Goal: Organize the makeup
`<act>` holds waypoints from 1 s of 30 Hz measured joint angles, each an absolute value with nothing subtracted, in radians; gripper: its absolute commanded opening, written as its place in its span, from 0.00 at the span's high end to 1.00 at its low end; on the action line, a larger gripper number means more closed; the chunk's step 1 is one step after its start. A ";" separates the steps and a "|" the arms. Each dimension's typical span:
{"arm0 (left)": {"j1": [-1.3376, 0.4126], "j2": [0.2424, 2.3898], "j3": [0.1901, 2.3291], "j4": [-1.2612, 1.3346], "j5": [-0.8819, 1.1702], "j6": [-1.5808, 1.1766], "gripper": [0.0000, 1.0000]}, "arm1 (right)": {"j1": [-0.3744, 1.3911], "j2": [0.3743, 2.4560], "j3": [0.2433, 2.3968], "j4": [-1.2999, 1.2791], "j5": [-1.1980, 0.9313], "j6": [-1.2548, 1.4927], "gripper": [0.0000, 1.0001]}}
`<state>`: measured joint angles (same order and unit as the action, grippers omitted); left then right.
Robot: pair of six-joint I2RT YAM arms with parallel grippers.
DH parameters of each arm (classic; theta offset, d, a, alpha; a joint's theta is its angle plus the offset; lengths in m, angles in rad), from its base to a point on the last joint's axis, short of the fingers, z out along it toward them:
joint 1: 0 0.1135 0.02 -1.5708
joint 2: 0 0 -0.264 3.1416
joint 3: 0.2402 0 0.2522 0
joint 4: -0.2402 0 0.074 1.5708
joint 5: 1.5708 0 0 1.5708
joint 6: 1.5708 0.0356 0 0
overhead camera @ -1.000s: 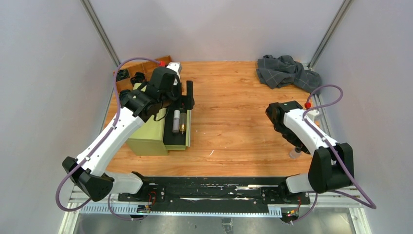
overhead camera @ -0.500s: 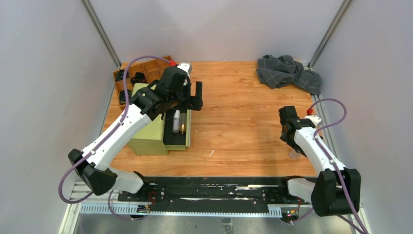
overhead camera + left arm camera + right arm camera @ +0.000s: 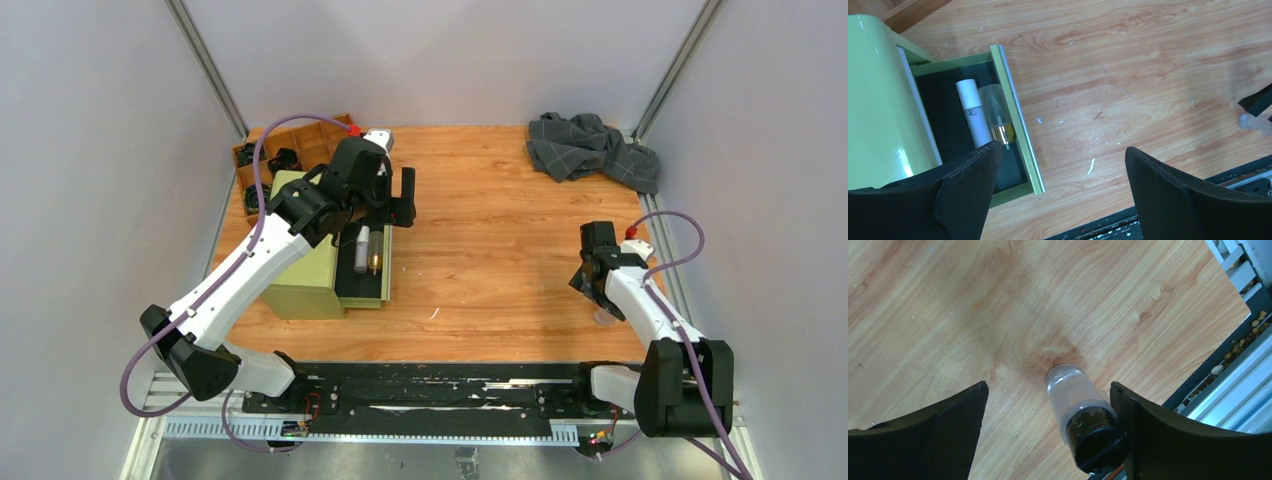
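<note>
A black-capped bottle (image 3: 1078, 400) with a frosted clear body stands on the wooden table near the front right (image 3: 604, 317). My right gripper (image 3: 1048, 385) is open around it, with the cap close against the right finger; in the top view the gripper (image 3: 597, 295) sits just above the bottle. My left gripper (image 3: 1062, 150) is open and empty, above the open drawer's front rim (image 3: 1018, 135) of the green box (image 3: 305, 275). A white tube (image 3: 970, 112) and a clear tube (image 3: 995, 112) with a gold collar lie side by side in the drawer.
A wooden compartment tray (image 3: 300, 140) with small black items (image 3: 250, 153) stands at the back left behind the green box. A grey checked cloth (image 3: 590, 148) lies crumpled at the back right. A black and metal rail (image 3: 430, 385) runs along the table's near edge.
My left gripper moved slightly right above the drawer, then held still. My right arm turned and came down with its open jaws round the bottle.
</note>
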<state>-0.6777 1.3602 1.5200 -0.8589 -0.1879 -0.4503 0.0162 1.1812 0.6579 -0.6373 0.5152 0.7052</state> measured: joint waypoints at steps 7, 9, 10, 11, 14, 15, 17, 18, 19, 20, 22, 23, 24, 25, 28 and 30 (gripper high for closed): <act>-0.678 1.360 1.520 -0.861 -0.191 -0.456 0.02 | 0.013 1.161 0.645 -0.638 0.492 0.710 0.22; -0.678 1.360 1.520 -0.862 -0.192 -0.457 0.02 | 0.009 1.154 0.645 -0.644 0.493 0.711 0.27; -0.678 1.360 1.520 -0.861 -0.192 -0.457 0.02 | 0.007 1.150 0.645 -0.648 0.494 0.712 0.32; -0.678 1.360 1.520 -0.861 -0.192 -0.457 0.02 | 0.006 1.148 0.645 -0.652 0.495 0.713 0.38; -0.678 1.360 1.520 -0.861 -0.193 -0.457 0.02 | 0.005 1.136 0.645 -0.663 0.499 0.717 0.52; -0.678 1.360 1.520 -0.861 -0.194 -0.457 0.02 | 0.004 1.132 0.645 -0.666 0.499 0.716 0.56; -0.678 1.360 1.520 -0.861 -0.195 -0.458 0.02 | 0.004 1.122 0.645 -0.673 0.498 0.715 0.71; -0.678 1.359 1.520 -0.861 -0.195 -0.458 0.02 | 0.004 1.113 0.645 -0.675 0.497 0.718 0.82; -0.678 1.358 1.519 -0.861 -0.196 -0.460 0.02 | 0.004 1.105 0.645 -0.678 0.497 0.714 0.97; -0.678 1.356 1.518 -0.861 -0.196 -0.462 0.02 | 0.004 1.091 0.645 -0.680 0.493 0.716 0.99; -0.678 1.350 1.512 -0.860 -0.198 -0.465 0.02 | 0.004 1.069 0.645 -0.679 0.483 0.705 0.99; -0.678 1.346 1.508 -0.861 -0.198 -0.467 0.02 | 0.004 1.057 0.645 -0.680 0.471 0.697 0.99; -0.678 1.343 1.507 -0.862 -0.198 -0.469 0.02 | 0.004 1.048 0.645 -0.679 0.458 0.689 0.99; -0.678 1.340 1.507 -0.861 -0.198 -0.470 0.02 | 0.004 1.042 0.646 -0.680 0.443 0.683 0.99; -0.678 1.325 1.498 -0.856 -0.204 -0.471 0.02 | 0.004 1.031 0.664 -0.679 0.377 0.655 0.99; -0.678 1.306 1.483 -0.854 -0.212 -0.471 0.02 | 0.004 1.020 0.684 -0.673 0.324 0.633 0.99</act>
